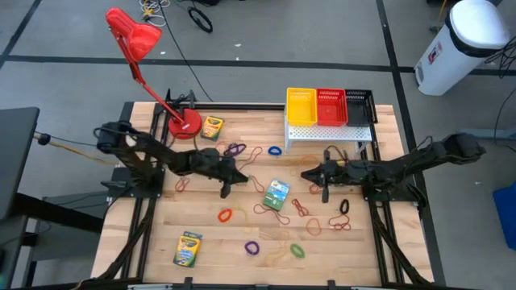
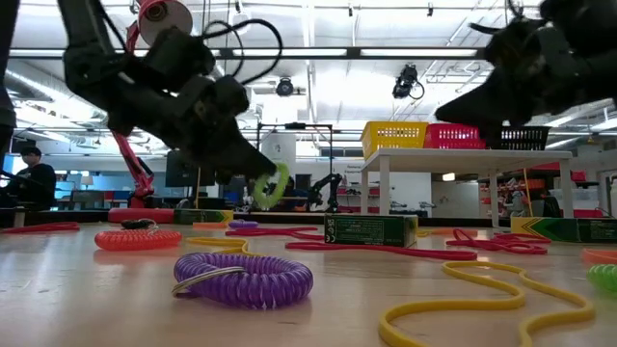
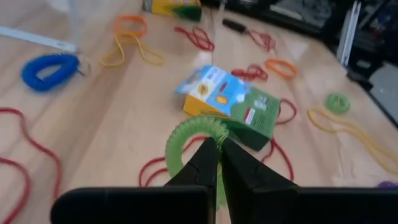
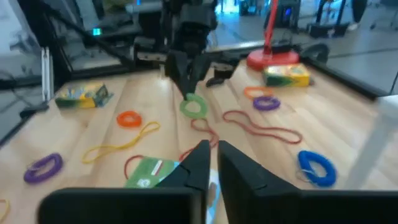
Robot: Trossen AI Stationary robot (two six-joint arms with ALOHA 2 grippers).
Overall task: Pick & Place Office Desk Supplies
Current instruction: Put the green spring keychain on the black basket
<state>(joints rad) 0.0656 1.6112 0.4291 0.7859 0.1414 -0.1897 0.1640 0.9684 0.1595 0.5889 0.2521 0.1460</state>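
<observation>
My left gripper hovers over the table's middle, shut on a green coiled loop, which the low view shows as a green ring below its fingers. My right gripper faces it from the table's right, its fingers a narrow gap apart with nothing between them. A crayon box lies flat between the two grippers. Rubber-band loops in mixed colours lie scattered on the wood. Yellow, red and black baskets stand on a small white shelf at the far edge. My left gripper pinches the green coiled loop by one spot on its rim between its two fingertips. The fingers slant down from the table's left. The loop hangs below and ahead of the fingertips, clear of the table.
A red desk lamp stands on its base at the far left, with a second crayon box beside it. A third box lies near the front left. A purple coil lies close to the low camera.
</observation>
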